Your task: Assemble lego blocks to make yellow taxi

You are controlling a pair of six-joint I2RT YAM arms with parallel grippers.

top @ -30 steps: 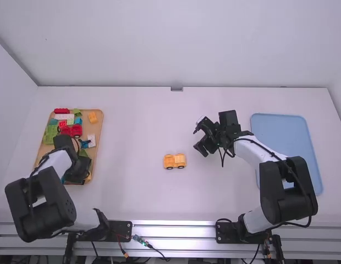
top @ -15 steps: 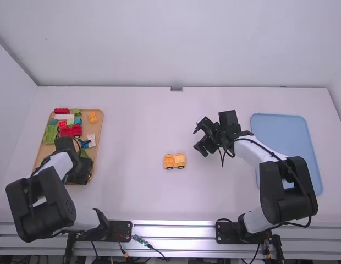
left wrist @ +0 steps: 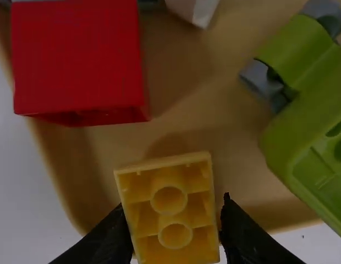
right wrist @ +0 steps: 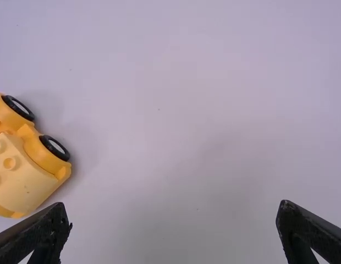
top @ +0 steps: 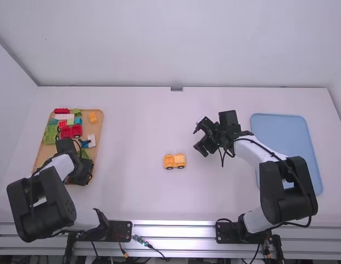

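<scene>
Taxi, partly assembled: yellow wheeled body point(top: 175, 161) on the worktop point(top: 132, 126); left gripper point(left wrist: 174, 202) pinching a yellow block point(left wrist: 138, 220) at the tray point(top: 98, 129), presumably awaiting attachment; right gripper point(right wrist: 173, 205) spread, empty.

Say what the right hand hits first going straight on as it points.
Looks like the white tabletop; the yellow car sits to one side of its line. Depth is unclear.
</scene>
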